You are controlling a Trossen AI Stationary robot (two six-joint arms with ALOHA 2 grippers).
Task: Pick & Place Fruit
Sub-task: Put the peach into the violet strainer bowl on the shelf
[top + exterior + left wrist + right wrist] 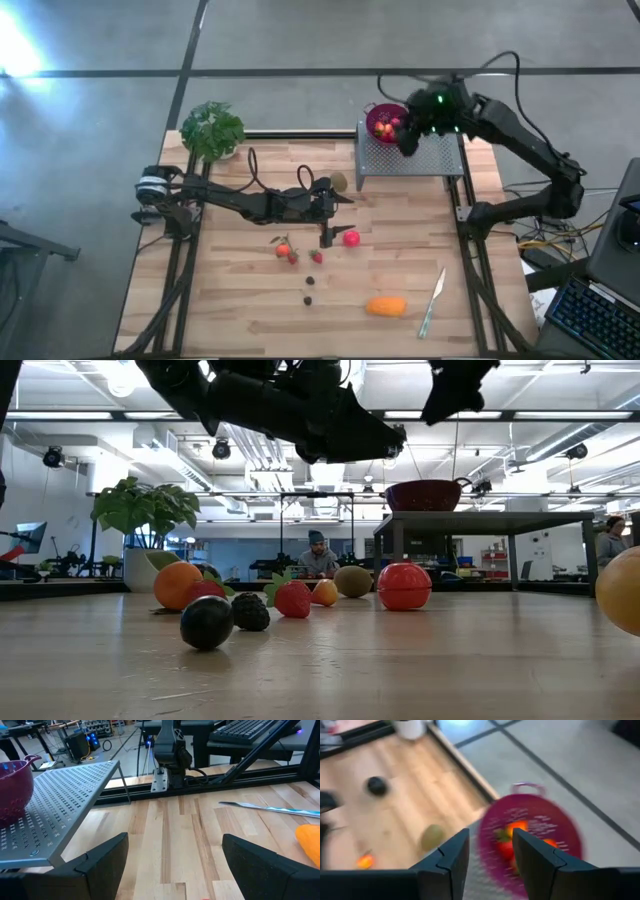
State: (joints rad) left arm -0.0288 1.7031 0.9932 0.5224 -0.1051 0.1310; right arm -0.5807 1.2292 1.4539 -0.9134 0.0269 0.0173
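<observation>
Currently we are finding several fruits in the purple colander [383, 122]; right gripper [409, 139] hovering above, fingers parted, empty. Strawberries [316, 256], orange piece [386, 306] are remaining beneath the wide-open, empty left gripper [328, 236].

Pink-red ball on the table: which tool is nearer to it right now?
Left. The left tool hangs open just beside the pink-red ball. The right tool is far off, above the purple colander on the metal rack.

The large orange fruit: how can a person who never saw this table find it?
Start at the wooden table and go to its near edge. The oblong orange piece lies alone beside the slim pale knife. It is much longer than every other fruit.
</observation>
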